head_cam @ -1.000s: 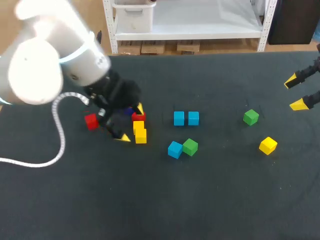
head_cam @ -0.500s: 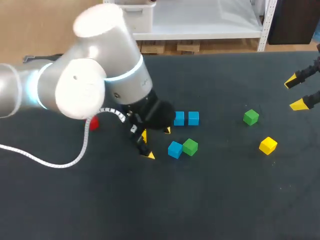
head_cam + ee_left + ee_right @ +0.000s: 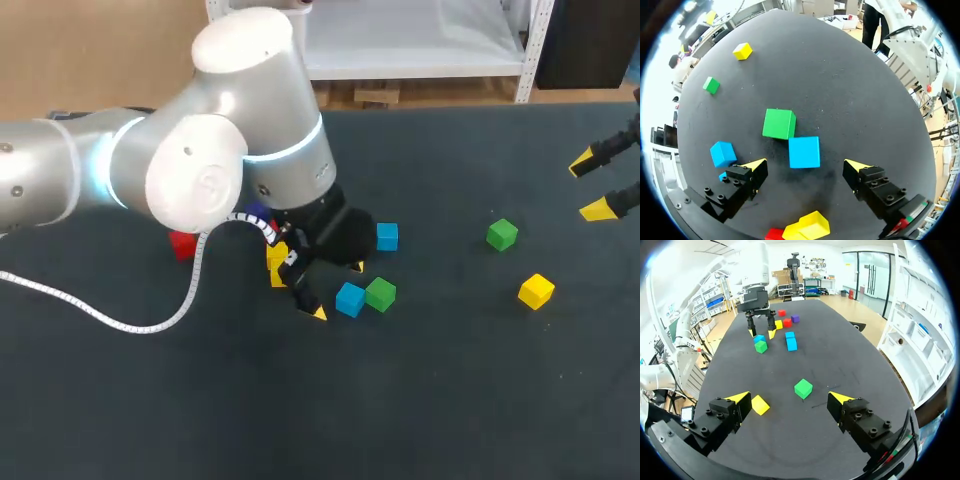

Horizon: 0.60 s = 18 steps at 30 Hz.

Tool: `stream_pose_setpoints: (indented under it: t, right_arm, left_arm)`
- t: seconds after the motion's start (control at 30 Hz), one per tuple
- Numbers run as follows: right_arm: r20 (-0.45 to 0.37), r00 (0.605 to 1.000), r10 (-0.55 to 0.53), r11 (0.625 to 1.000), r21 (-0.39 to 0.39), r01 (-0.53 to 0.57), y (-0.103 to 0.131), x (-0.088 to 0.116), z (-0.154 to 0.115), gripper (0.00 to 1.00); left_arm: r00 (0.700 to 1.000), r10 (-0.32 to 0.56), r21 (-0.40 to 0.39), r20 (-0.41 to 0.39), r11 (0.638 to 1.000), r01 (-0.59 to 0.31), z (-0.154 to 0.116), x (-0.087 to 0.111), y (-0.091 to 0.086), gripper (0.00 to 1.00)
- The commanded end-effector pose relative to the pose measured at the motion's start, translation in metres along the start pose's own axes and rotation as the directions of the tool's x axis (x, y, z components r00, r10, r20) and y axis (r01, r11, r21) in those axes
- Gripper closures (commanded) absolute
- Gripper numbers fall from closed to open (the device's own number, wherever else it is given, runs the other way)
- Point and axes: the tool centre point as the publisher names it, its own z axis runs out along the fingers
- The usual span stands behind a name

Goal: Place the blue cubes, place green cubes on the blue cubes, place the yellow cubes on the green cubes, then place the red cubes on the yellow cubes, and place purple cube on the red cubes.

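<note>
One blue cube (image 3: pixel 804 152) — ahead of spread left tool (image 3: pixel 806 165).

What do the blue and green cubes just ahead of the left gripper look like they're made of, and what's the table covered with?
The blue cube and green cube: painted wood or hard plastic, I can't tell which; flat even colour, crisp edges, matte faces without glare. The table cover: probably dark cloth or felt; dull, faintly speckled, no reflections.
</note>
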Motion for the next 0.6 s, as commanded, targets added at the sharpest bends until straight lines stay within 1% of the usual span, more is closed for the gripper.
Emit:
stream_pose_setpoints:
  t: [0.03,0.33,0.37,0.4,0.47,0.5,0.53,0.57,0.6]
  right_arm:
    - [0.001,1.000,-0.001,1.000,0.001,0.001,-0.0001,0.0002,0.0004,0.00]
    - [0.001,1.000,-0.001,1.000,0.001,0.001,-0.0001,0.0002,0.0004,0.00]
    - [0.001,1.000,-0.001,1.000,0.001,0.001,-0.0001,0.0002,0.0004,0.00]
    - [0.001,1.000,-0.001,1.000,0.001,0.001,-0.0001,0.0002,0.0004,0.00]
    - [0.001,1.000,-0.001,1.000,0.001,0.001,-0.0001,0.0002,0.0004,0.00]
    - [0.001,1.000,-0.001,1.000,0.001,0.001,-0.0001,0.0002,0.0004,0.00]
    - [0.001,1.000,-0.001,1.000,0.001,0.001,-0.0001,0.0002,0.0004,0.00]
    - [0.001,1.000,-0.001,1.000,0.001,0.001,-0.0001,0.0002,0.0004,0.00]
    - [0.001,1.000,-0.001,1.000,0.001,0.001,-0.0001,0.0002,0.0004,0.00]
  left_arm:
    - [1.000,0.003,0.017,0.009,1.000,-0.003,0.0023,-0.0005,0.0023,0.00]
    - [1.000,-0.015,0.033,0.021,0.999,0.015,0.0059,-0.0040,0.0020,0.01]
    - [1.000,-0.017,0.033,0.021,0.999,0.016,0.0064,-0.0044,0.0024,0.02]
    - [1.000,-0.019,0.033,0.023,0.999,0.018,0.0069,-0.0049,0.0028,0.08]
    - [0.999,-0.024,0.035,0.025,0.999,0.023,0.0084,-0.0057,0.0036,0.08]
    - [0.999,-0.029,0.036,0.028,0.999,0.028,0.0091,-0.0061,0.0038,0.10]
    - [0.999,-0.033,0.037,0.029,0.999,0.032,0.0097,-0.0064,0.0041,0.16]
    - [0.999,-0.036,0.037,0.029,0.999,0.035,0.0101,-0.0066,0.0043,0.19]
    - [0.999,-0.038,0.037,0.030,0.999,0.037,0.0103,-0.0068,0.0043,0.25]
